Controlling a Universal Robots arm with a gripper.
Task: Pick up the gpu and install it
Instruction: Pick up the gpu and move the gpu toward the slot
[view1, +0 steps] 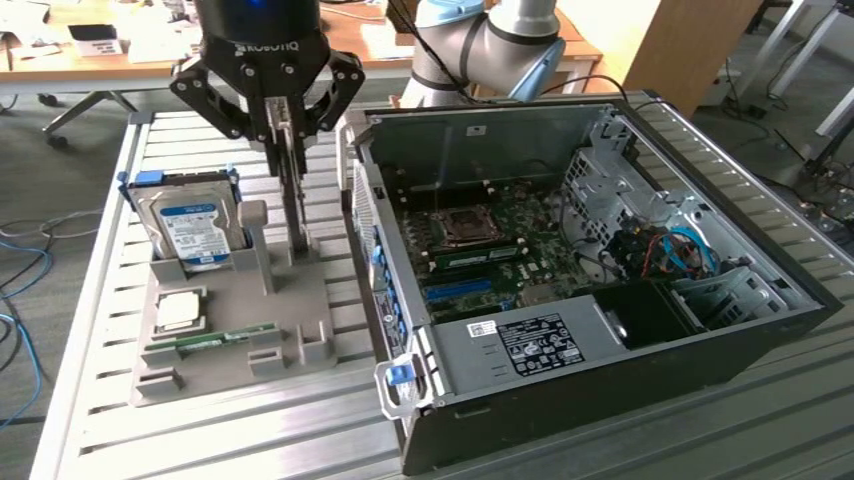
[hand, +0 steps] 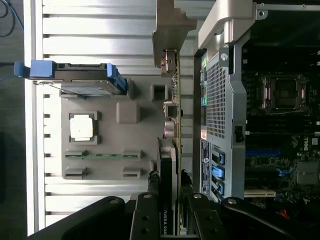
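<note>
The gpu (view1: 295, 200) hangs edge-on and upright from my gripper (view1: 287, 140), whose fingers are shut on its upper end. Its lower end is down at the posts of the grey holder tray (view1: 227, 330); I cannot tell if it touches them. In the wrist view the gpu (hand: 169, 155) runs as a thin green and dark strip away from my gripper (hand: 175, 212), with its silver bracket (hand: 169, 25) at the far end. The open computer case (view1: 747, 330) lies just beside it, motherboard (view1: 487, 245) facing up.
The grey holder tray also carries a blue-framed hard drive (view1: 194, 225), a square processor (view1: 178, 310) and a narrow green memory stick (view1: 214, 341). Everything rests on a slatted metal table (view1: 94, 300). The case's rear panel (hand: 216, 95) stands close to the card.
</note>
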